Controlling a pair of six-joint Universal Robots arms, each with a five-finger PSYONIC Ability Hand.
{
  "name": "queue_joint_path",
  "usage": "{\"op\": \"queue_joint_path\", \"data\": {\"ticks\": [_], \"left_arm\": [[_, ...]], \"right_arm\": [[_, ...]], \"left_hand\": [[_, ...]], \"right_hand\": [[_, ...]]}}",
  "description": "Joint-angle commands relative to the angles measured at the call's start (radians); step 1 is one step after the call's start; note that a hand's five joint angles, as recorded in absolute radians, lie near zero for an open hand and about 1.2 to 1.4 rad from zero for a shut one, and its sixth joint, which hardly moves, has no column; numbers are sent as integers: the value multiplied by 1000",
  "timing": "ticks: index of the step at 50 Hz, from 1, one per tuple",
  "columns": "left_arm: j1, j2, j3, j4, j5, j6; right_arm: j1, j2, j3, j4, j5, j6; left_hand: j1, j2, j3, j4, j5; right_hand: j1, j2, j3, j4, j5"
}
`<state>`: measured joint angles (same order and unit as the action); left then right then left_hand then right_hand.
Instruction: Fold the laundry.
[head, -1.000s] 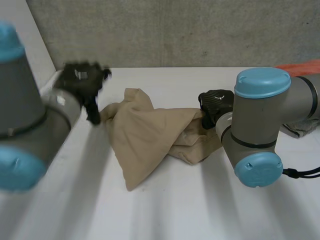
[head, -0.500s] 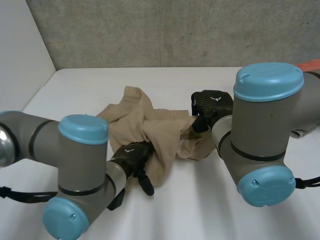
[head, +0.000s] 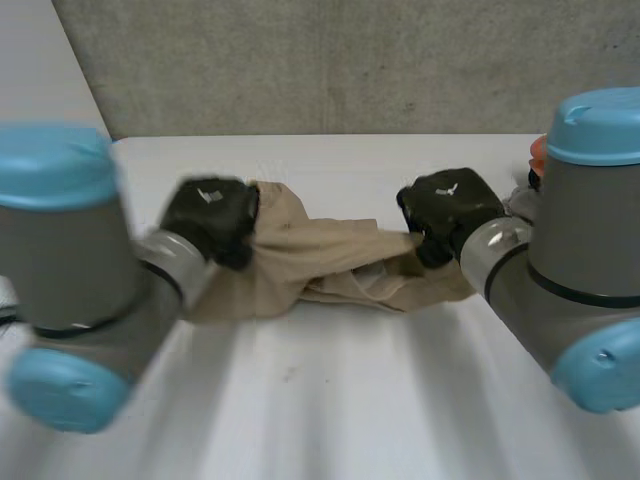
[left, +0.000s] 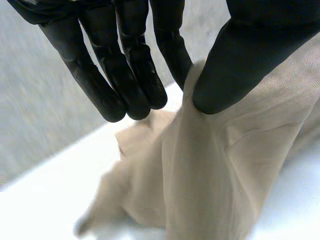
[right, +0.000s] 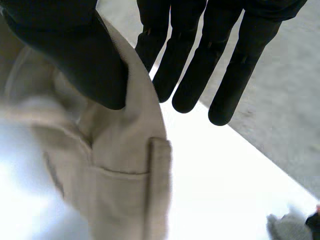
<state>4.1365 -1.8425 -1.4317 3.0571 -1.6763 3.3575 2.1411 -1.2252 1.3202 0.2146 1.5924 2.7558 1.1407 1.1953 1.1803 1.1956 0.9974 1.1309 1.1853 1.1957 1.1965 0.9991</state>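
Behind left hand (head: 212, 215) and right hand (head: 448, 206), the beige garment (head: 322, 258) is partly hidden.

The left arm (head: 70, 270) comes in from the near left; the left hand (head: 210, 215) has straight fingers, and its thumb pinches the left end of the beige garment (head: 320, 260) against them. The right arm (head: 580, 260) stands at the right. The right hand (head: 447, 205), also straight-fingered, pinches the garment's right end under its thumb.
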Motion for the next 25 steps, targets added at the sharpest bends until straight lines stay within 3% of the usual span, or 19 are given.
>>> {"op": "queue_joint_path", "data": {"ticks": [1,9,14,15,19,25], "left_arm": [[86,135,-32,-38,144,197],[90,-127,13,-37,75,246],[90,-274,79,-6,27,238],[90,-294,89,-1,26,238],[90,-277,88,-5,36,232],[96,-181,19,-32,41,188]], "right_arm": [[-7,-94,89,112,-120,-389],[29,22,91,117,-134,-357],[34,134,44,68,-86,-274],[37,163,30,48,-59,-247],[49,200,1,26,15,-202],[66,194,-12,8,73,-194]], "left_hand": [[256,201,216,201,224],[256,201,216,201,224],[244,190,205,189,213],[-23,-78,-63,-78,-55],[-518,-573,-558,-573,-549],[-698,-753,-738,-753,-729]], "right_hand": [[265,211,201,200,223],[265,211,201,200,223],[265,211,201,200,223],[265,211,201,200,223],[265,211,201,200,223],[265,211,201,200,223]]}}
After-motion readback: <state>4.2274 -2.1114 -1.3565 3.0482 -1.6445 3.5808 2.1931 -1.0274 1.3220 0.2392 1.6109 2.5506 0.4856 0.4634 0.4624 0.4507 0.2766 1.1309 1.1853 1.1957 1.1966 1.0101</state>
